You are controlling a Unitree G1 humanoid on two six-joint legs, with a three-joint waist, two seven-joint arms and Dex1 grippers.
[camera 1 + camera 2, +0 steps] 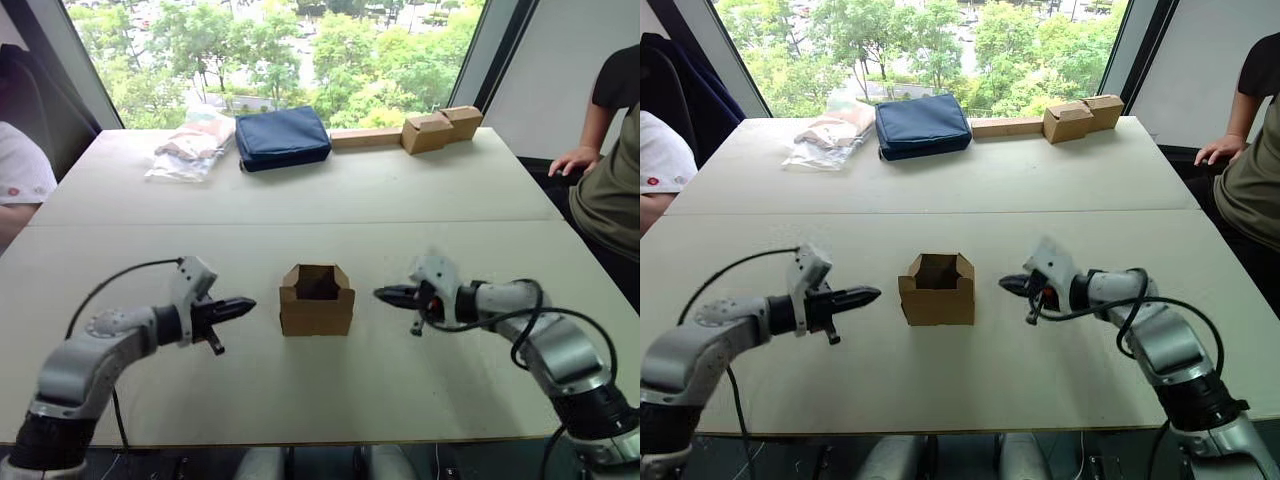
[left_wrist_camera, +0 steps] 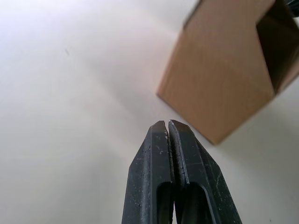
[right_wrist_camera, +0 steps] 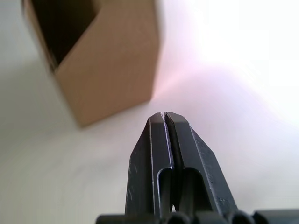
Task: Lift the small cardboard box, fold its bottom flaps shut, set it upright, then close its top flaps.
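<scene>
The small cardboard box (image 1: 316, 300) sits on the bench between the left gripper (image 1: 245, 303) and right gripper (image 1: 383, 294) — both pinched closed, empty. Light, crushable — grip opposite walls gently.

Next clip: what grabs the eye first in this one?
The small cardboard box stands mid-table with its open end up. The left gripper and right gripper, both shut, point at it from either side without touching. Along the far edge lie a navy pouch and a joined pair of tan boxes.
</scene>
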